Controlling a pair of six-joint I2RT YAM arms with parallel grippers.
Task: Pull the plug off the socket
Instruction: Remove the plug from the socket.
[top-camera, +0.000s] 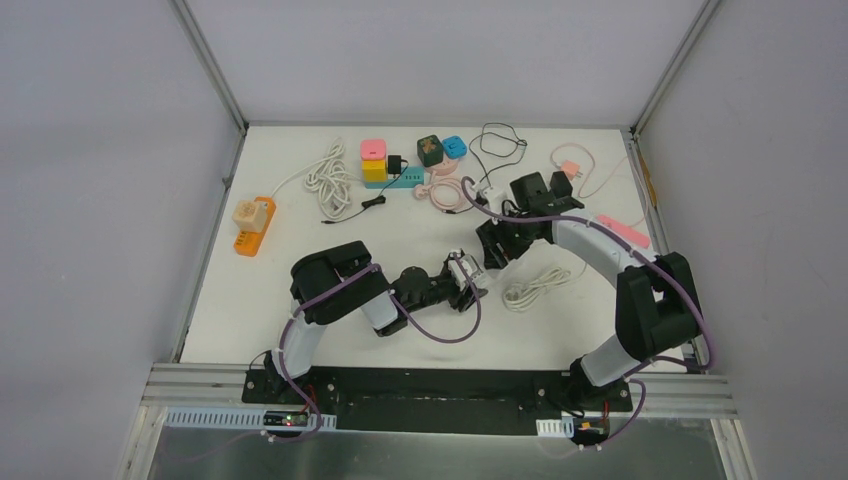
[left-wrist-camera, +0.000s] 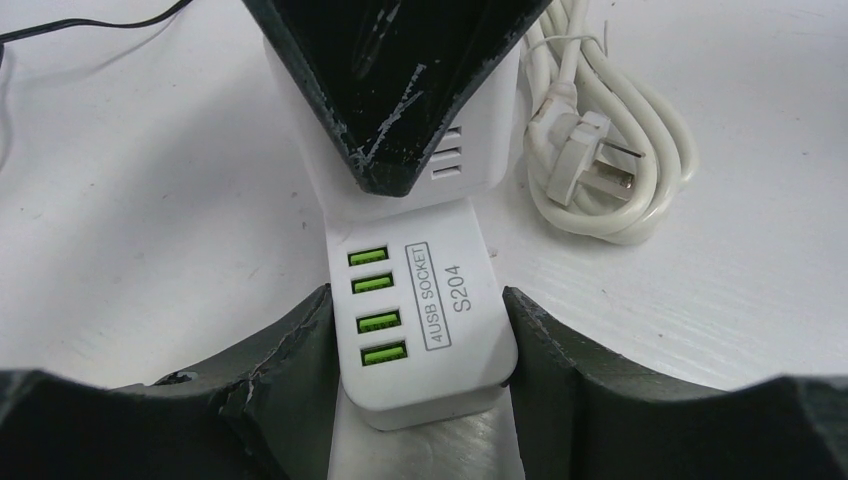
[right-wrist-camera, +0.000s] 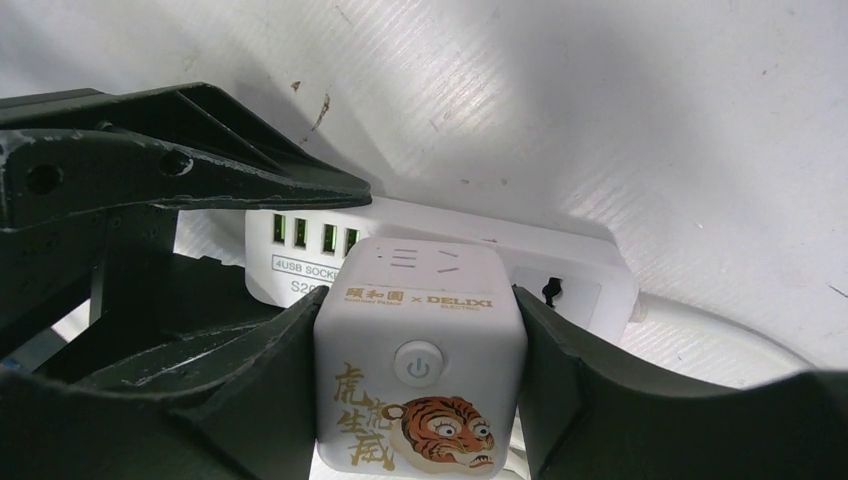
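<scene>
A white power strip (left-wrist-camera: 440, 330) marked "4USB SOCKET S204" lies mid-table (top-camera: 462, 272). My left gripper (left-wrist-camera: 418, 312) is shut on its USB end, one finger on each long side. A white cube plug (right-wrist-camera: 420, 370) with a tiger picture and a power button stands on top of the strip (right-wrist-camera: 570, 275). My right gripper (right-wrist-camera: 420, 345) is shut on the cube's two sides. In the left wrist view the cube (left-wrist-camera: 480, 150) is mostly hidden behind the right gripper's dark finger (left-wrist-camera: 390, 90). Whether its prongs are still in the strip is hidden.
A coiled white cable with a three-pin plug (left-wrist-camera: 600, 160) lies just right of the strip (top-camera: 535, 285). At the back are an orange socket (top-camera: 252, 228), a white cord bundle (top-camera: 330, 178), coloured cube plugs (top-camera: 374, 160), pink (top-camera: 447, 190) and black (top-camera: 500, 140) cables, and a pink strip (top-camera: 625, 230).
</scene>
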